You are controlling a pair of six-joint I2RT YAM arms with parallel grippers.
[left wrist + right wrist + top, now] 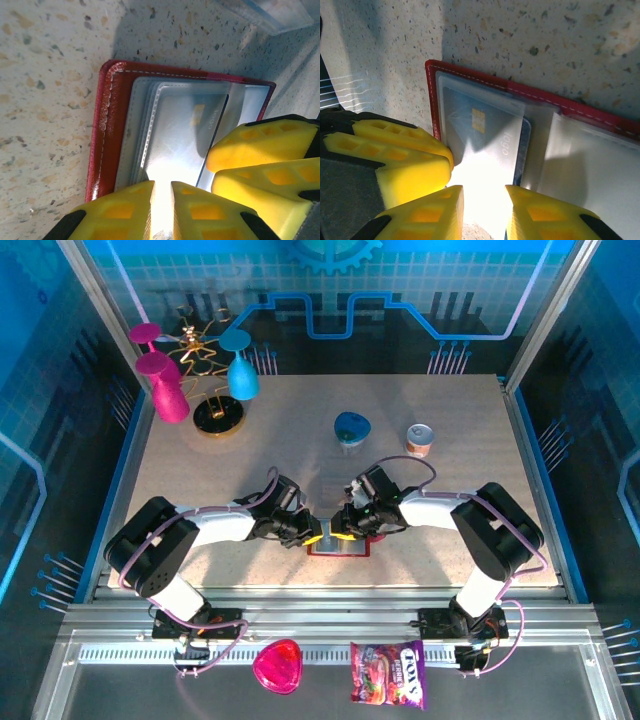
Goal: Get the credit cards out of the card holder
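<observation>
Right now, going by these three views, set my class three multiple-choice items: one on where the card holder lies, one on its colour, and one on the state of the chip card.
1. Where on the table does the card holder lie?
A. far left corner
B. near edge, about midway along it
C. far right corner

2. What colour is its cover?
A. blue
B. green
C. dark red

3. The card with the gold chip is:
A. inside a clear sleeve of the open holder
B. loose on the table
C. lifted in the air

Answers:
1. B, since the top view shows it central at the near edge.
2. C, since both wrist views show a red stitched border.
3. A, since the right wrist view shows the sleeve over the card.
</observation>
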